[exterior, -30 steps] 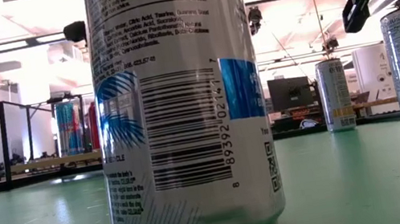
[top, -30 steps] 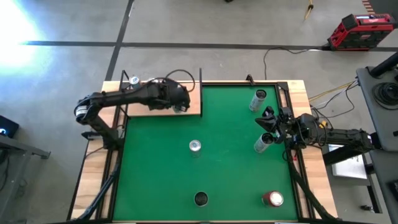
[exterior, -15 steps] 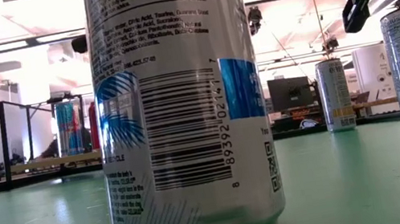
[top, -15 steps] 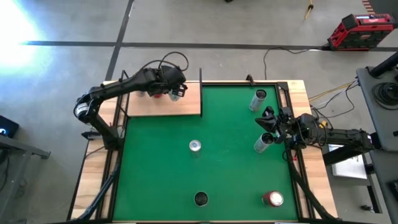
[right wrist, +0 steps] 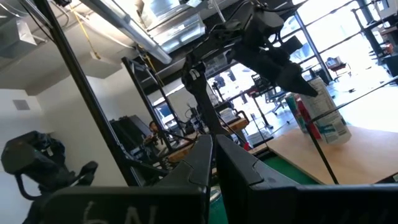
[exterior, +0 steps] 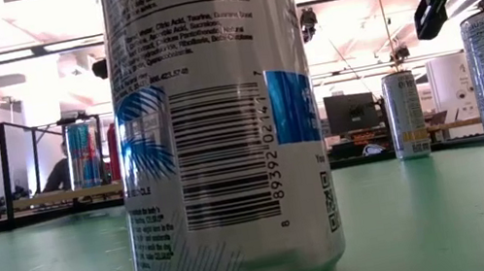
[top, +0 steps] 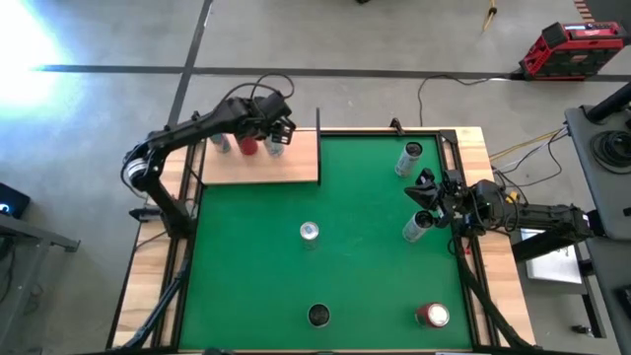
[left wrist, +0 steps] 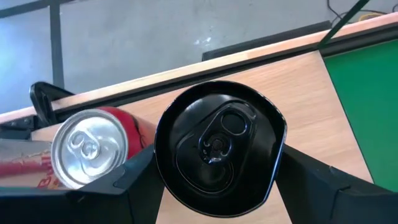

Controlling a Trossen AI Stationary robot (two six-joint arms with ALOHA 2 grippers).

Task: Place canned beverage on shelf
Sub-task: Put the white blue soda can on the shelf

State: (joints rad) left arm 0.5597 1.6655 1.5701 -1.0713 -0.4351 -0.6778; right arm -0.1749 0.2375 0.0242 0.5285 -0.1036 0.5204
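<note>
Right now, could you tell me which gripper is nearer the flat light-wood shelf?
Left. The left gripper is over the shelf, holding a black-topped can; the right gripper waits across the green mat.

A black-topped can point(left wrist: 219, 149) is held upright over the light-wood shelf point(top: 258, 165), between the fingers of the left claw point(top: 276, 137). Beside it on the shelf a red can point(left wrist: 93, 154) with a silver top is seen standing.

The shelf point(top: 261, 163) sits at the mat's point(top: 355, 247) far-left corner, two cans standing on its far edge. On the mat: five cans, three along its right side.
</note>
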